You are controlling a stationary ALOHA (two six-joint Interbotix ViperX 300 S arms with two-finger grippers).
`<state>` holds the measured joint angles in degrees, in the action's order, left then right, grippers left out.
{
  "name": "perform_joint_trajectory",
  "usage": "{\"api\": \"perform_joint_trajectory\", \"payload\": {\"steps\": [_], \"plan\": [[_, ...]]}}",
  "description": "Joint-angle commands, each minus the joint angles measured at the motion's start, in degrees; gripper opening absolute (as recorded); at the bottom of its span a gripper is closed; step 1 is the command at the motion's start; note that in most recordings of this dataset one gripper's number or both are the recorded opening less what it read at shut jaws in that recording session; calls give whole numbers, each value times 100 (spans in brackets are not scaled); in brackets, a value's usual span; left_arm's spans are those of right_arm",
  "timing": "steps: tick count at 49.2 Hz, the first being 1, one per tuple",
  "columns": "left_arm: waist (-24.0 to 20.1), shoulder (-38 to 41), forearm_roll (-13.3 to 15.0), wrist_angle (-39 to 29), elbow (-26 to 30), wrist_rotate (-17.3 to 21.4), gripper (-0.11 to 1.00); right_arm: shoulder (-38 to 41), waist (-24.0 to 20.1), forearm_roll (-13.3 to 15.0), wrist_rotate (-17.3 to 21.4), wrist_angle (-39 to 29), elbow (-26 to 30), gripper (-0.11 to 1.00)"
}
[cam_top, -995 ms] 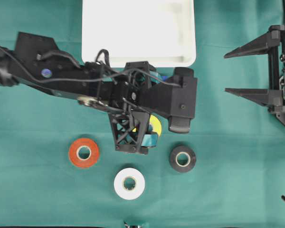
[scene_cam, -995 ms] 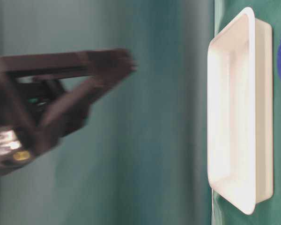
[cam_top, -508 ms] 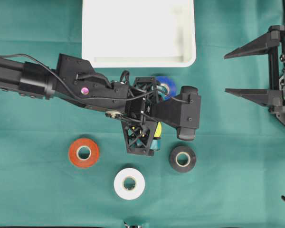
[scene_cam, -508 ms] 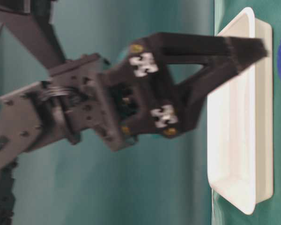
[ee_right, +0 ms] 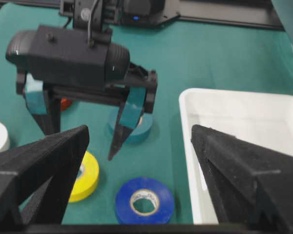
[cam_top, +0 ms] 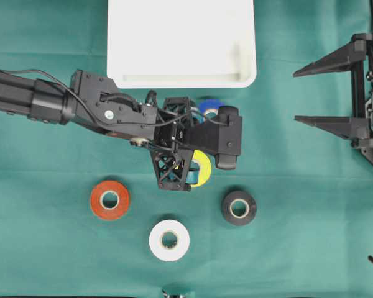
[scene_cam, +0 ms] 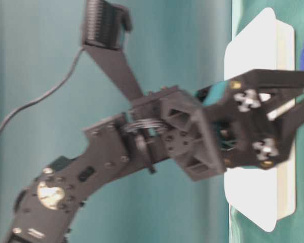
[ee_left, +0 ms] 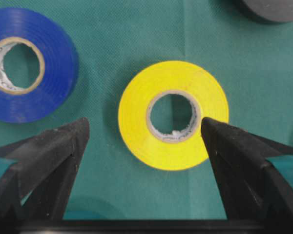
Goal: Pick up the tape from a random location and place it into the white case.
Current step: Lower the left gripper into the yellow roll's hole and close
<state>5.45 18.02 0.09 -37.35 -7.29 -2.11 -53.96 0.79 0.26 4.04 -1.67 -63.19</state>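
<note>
L jaws point(ee_left: 142, 127): wide open, nothing held; I see them over the yellow tape roll point(ee_left: 173, 115), pointing down at the tabletop.
L fingers point(ee_left: 49, 151): one sits left of the roll w/ a gap; the other's tip overlaps the roll's right edge in wrist view, can't tell if touching.
Yellow roll: flat on the green tabletop point(cam_top: 298, 236), outside the white case point(cam_top: 181, 42).
Blue roll point(ee_left: 25, 70): flat, just beside the yellow one, on the case side.
Teal roll point(ee_right: 132, 127): behind the L fingers in R wrist view, partly hidden.
Black roll point(cam_top: 239, 207), white roll point(cam_top: 169, 239), orange roll point(cam_top: 109, 199): flat, apart from each other, far side from case.
R jaws point(cam_top: 320, 93): spread open, holding nothing, at R edge, well apart from the rolls.
</note>
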Motion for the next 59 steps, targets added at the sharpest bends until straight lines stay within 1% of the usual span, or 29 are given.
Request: {"api": "perform_joint_trajectory", "payload": {"steps": [1,11,19,39,45,47,49,59], "plan": [[-53,-9,-18,88,0,-9,98,35,9,9,-9,26,149,92],[-70,343,-18,237,18,0,98,79,0,9,-9,-26,141,92],[-105,475,-18,343,9,0,98,88,0,9,-9,-62,132,92],[-149,615,-18,369,-26,0,98,123,9,9,-9,-88,123,92],[-123,606,-18,352,-26,0,95,123,9,9,-9,-105,123,92],[-97,615,-18,343,-26,0,91,132,0,9,-9,-105,123,92],[-79,615,-18,325,-26,0,84,132,9,9,-9,-105,123,92],[-18,615,-18,62,-18,18,30,132,0,9,-9,-105,123,92]]}}
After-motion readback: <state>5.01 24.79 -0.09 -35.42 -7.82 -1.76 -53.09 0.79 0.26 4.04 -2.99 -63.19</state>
